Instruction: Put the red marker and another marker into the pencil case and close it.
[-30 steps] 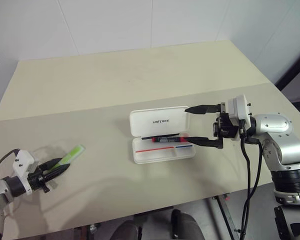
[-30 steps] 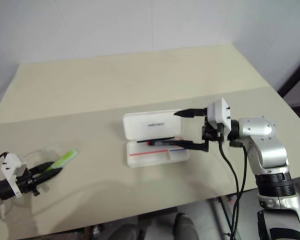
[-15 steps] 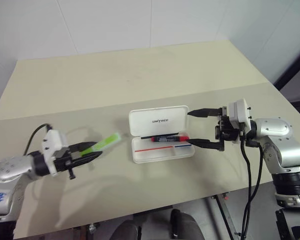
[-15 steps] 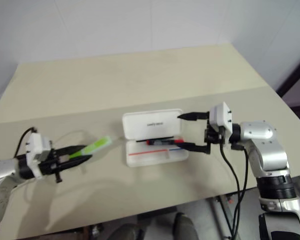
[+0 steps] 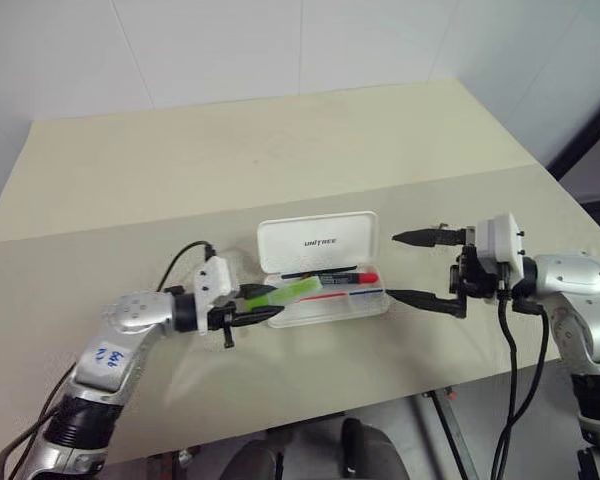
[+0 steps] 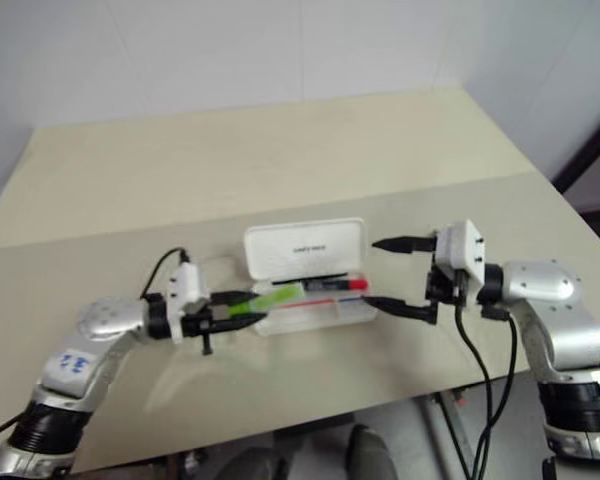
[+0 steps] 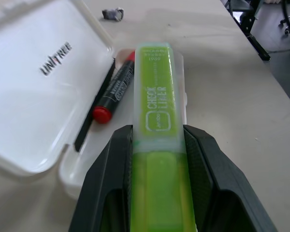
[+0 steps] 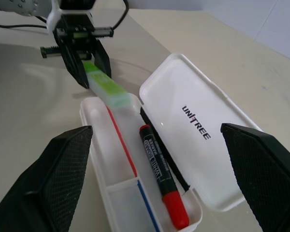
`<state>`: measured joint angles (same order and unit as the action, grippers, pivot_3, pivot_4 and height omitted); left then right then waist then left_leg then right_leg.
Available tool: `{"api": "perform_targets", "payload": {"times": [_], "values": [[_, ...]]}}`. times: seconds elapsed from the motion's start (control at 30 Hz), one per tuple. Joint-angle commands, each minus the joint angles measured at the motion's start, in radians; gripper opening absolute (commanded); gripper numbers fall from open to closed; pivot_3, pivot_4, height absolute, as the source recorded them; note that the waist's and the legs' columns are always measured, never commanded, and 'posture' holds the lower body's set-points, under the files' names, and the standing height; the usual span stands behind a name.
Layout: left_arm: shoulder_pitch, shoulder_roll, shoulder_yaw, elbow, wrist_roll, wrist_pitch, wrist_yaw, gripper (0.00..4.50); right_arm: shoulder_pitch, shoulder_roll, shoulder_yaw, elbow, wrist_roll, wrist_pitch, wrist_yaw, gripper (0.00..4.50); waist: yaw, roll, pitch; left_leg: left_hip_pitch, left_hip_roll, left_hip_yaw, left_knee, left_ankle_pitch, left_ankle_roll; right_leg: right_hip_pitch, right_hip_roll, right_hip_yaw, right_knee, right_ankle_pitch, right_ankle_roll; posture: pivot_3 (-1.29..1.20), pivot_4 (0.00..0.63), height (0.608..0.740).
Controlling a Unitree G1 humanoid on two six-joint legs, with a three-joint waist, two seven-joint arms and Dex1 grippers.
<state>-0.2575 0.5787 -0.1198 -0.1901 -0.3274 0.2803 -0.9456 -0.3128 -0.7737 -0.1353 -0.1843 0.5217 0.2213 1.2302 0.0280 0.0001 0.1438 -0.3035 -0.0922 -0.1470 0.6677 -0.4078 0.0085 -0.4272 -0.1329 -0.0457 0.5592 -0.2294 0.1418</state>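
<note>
Left end effector (image 5: 265, 316) clamps the green marker (image 5: 283, 294) over the left end of the open pencil case (image 5: 325, 270) for release. Red marker (image 5: 338, 279) lies inside. Right end effector (image 5: 408, 268) stands wide open, empty, just right of the case.

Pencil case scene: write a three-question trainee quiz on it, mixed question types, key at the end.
1. True or false: the red marker already lies in the open pencil case.
2. Which gripper holds the green marker? A left, B right.
3. Fill in: the right gripper is ____.

Key: 1 true. 2 A, the left gripper. 3 open, holding nothing, beside the case.
</note>
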Motion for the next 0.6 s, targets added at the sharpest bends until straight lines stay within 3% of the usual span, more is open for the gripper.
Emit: {"api": "perform_targets", "payload": {"times": [0.03,0.6], "values": [[-0.042,-0.031,-0.047,0.014,0.036,-0.037,-0.005,1.11,0.029,-0.024,-0.056,-0.077,0.037,0.02,-0.027,4.5,0.0,0.0,0.0,0.0,0.0,0.0,0.0,0.0,0.0,0.0,0.0,0.0,0.0,0.0,0.0,0.0,0.15,0.74],[-0.12,-0.081,-0.104,0.199,0.114,-0.137,-0.048,1.11,0.113,-0.031,-0.112,-0.188,0.063,0.058,-0.118,4.5,0.0,-0.001,-0.001,0.001,0.0,0.001,0.001,0.0,0.0,0.0,0.0,0.0,0.0,0.0,0.001,0.0,0.15,0.74]]}}
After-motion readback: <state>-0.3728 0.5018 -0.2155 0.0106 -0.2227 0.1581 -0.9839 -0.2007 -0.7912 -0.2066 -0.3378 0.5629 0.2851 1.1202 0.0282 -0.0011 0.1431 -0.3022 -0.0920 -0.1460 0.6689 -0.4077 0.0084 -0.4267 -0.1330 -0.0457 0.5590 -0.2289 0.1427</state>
